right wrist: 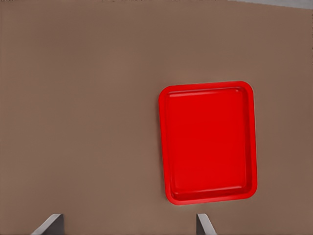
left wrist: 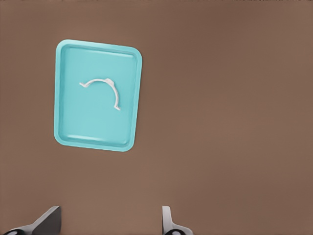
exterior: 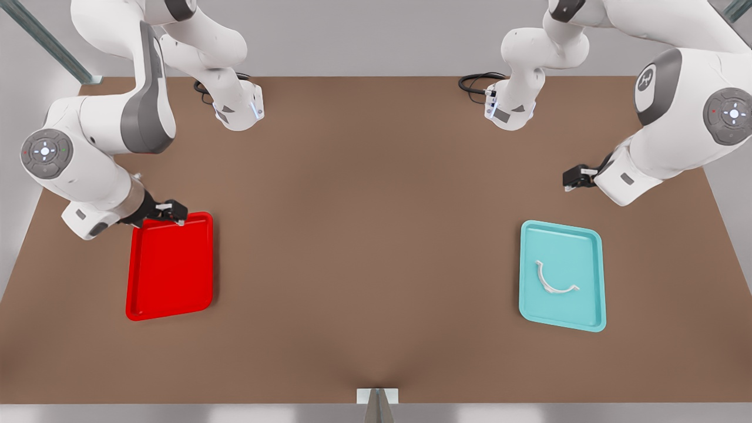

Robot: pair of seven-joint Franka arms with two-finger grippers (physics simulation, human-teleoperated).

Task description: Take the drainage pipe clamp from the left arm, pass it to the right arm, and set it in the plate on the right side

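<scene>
I am holding my left gripper [left wrist: 110,223] well above the brown table [exterior: 364,235], with its two fingers spread wide apart and nothing between them; in the front view this gripper [exterior: 573,178] is hanging on the front view's right, a little beyond the far edge of the teal tray [exterior: 590,314]. The drainage pipe clamp [exterior: 552,280] is lying flat inside that teal tray, near its middle, a thin white C with its small tabs turned outward, and nothing of mine is touching it. From my left wrist I am looking down on the same teal tray [left wrist: 66,132] with the clamp [left wrist: 103,89] resting on its floor, apart from the rim on every side. My right gripper [right wrist: 128,224] is also standing open, fingers parted and empty, and in the front view it [exterior: 174,212] is hovering on the front view's left, over the far rim of the red plate [exterior: 167,294]. From my right wrist I am seeing the plate [right wrist: 210,142] lying bare on the table, its raised rim running all the way round. The two trays are sitting well apart, one on each side of the table, and my two arms are reaching in from the far edge.
</scene>
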